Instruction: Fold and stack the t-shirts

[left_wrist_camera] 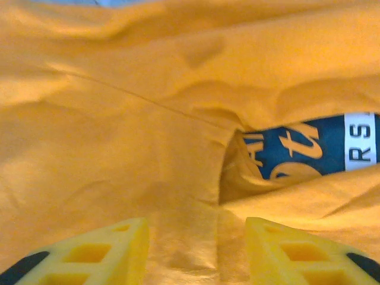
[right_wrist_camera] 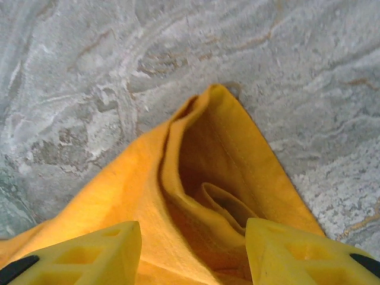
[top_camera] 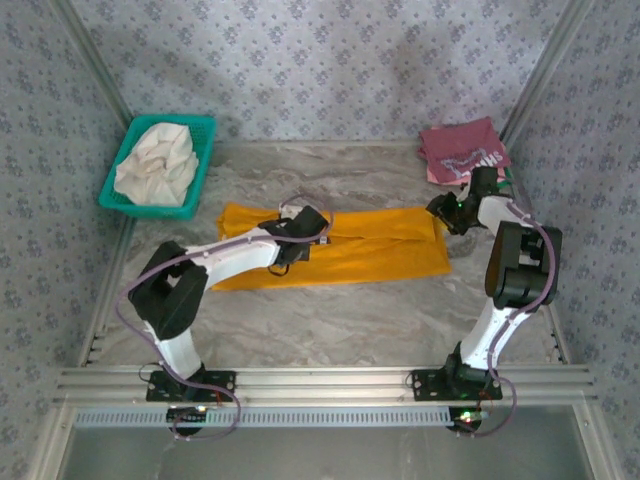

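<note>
The mustard-yellow t-shirt [top_camera: 380,250] lies as a long folded band across the middle of the table. My left gripper [top_camera: 312,226] is low over its upper middle, open, with yellow cloth [left_wrist_camera: 119,148] lying flat under the spread fingers [left_wrist_camera: 195,231]; the dark blue print [left_wrist_camera: 297,148] peeks from a fold just ahead on the right. My right gripper [top_camera: 446,212] is open at the shirt's far right corner [right_wrist_camera: 214,136], with layered cloth between the spread fingers [right_wrist_camera: 193,234]. The maroon t-shirt [top_camera: 462,148] with white lettering lies folded at the back right, a pink edge [top_camera: 436,172] under it.
A teal basket [top_camera: 206,150] holding a crumpled cream cloth [top_camera: 155,165] stands at the back left. Bare marble table [top_camera: 330,340] stretches in front of the yellow shirt. Patterned walls close in the back and both sides.
</note>
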Tool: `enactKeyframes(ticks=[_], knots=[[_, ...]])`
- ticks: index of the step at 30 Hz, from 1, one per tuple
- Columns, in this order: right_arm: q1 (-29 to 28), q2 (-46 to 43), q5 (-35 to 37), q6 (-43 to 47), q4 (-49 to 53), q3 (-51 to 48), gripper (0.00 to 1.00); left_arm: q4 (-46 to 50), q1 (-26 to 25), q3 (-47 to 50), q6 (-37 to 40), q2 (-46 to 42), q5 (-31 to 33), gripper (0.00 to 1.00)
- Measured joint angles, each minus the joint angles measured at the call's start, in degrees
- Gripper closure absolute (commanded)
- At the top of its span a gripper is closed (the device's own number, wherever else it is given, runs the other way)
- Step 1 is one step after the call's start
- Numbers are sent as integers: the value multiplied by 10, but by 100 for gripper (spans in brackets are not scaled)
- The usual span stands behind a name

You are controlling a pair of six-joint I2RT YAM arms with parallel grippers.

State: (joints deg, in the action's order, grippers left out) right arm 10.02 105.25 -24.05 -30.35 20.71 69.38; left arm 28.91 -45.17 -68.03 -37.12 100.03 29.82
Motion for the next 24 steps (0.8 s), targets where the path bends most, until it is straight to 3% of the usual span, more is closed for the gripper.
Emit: enactKeyframes(ticks=[2,5,8,12,17,24], knots=[[0,0,-1,0,0,4,48,5,6,-2,2,-20,21,49],[1,0,-3,4,2,5,48,10,22,-1,18,-60,37,41],[1,0,-4,12,8,6,52,-2,62,7,38,-93,5,43],[-11,-3,3,38,26,8,100,-17,137,26,55,-91,-50,66],[-70,-6,29,69,77,48,100,-37,183,58,48,-52,-111,86],[-116,42,74,80,123,124,100,-63,225,64,24,15,-145,86]])
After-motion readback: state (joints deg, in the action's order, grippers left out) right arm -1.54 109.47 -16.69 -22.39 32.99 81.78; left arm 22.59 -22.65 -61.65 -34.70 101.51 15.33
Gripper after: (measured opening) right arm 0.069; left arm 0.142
